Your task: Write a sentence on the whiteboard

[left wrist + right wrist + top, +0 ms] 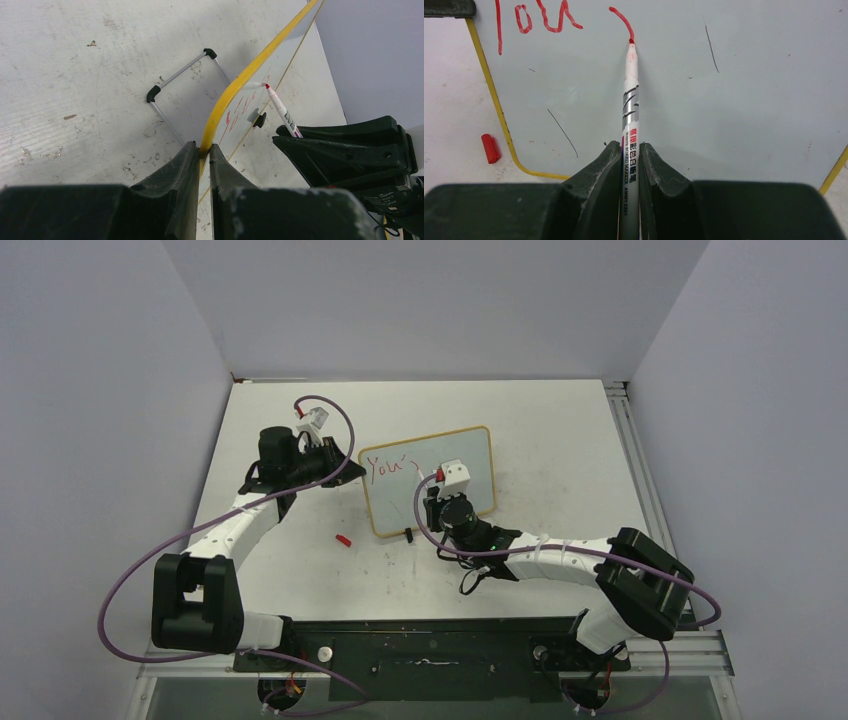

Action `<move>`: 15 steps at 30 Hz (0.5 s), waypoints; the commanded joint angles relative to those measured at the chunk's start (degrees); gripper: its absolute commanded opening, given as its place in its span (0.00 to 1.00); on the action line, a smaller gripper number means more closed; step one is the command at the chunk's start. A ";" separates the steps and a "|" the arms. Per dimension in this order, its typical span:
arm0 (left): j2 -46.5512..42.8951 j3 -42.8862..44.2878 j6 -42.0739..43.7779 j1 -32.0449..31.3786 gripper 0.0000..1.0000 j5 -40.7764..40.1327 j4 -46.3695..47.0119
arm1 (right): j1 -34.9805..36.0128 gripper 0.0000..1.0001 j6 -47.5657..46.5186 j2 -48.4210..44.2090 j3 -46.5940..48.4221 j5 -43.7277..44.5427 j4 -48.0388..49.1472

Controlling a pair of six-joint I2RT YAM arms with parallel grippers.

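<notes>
White tabletop (pixel 560 440), propped whiteboard (pixel 400 500), sentence (pixel 499 30) barely begun.
At nine o'clock my left fingers (pixel 192 152) clench its frame; right fingers (pixel 616 152) clench the marker (pixel 631 100). Pressing hard could tip it.

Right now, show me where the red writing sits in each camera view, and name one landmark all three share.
Top external: the red writing is at the upper left of the whiteboard.
Left wrist: mid-picture, seen edge-on, just right of the yellow frame.
Right wrist: top left, left of the marker tip.
Shared landmark: the yellow frame.
</notes>
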 commanded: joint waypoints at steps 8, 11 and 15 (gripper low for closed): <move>-2.46 1.49 -0.65 0.47 0.00 1.36 2.38 | 0.03 0.05 -0.62 -0.95 1.86 1.92 0.58; -2.34 1.49 -0.65 0.46 0.00 1.36 2.38 | -0.08 0.05 -1.14 -0.56 2.49 2.14 0.82; -2.37 1.49 -0.65 0.46 0.00 1.34 2.38 | -0.26 0.05 -1.57 -0.31 3.02 2.37 1.17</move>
